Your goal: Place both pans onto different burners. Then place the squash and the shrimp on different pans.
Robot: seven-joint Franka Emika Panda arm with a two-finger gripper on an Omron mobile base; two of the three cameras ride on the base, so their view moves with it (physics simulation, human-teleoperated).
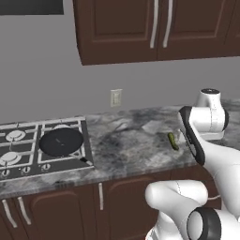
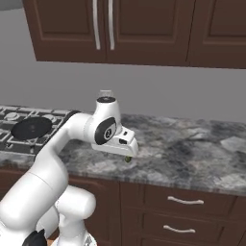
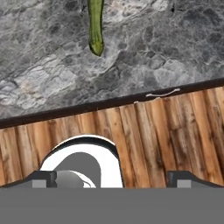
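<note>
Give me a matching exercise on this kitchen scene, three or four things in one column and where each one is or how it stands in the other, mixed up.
Things:
1. black pan
2. squash
3. gripper
4. wall outlet

Places or states:
A. open, holding nothing
B. on the grey wall above the counter
C. on a burner of the cooktop
D. lying on the marbled counter, right of the cooktop

Pairs: 1-C, 2-D, 3-A, 4-B

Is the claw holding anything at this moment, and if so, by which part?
Nothing is held. The claw stands open and empty above the counter edge, apart from the green squash.
</note>
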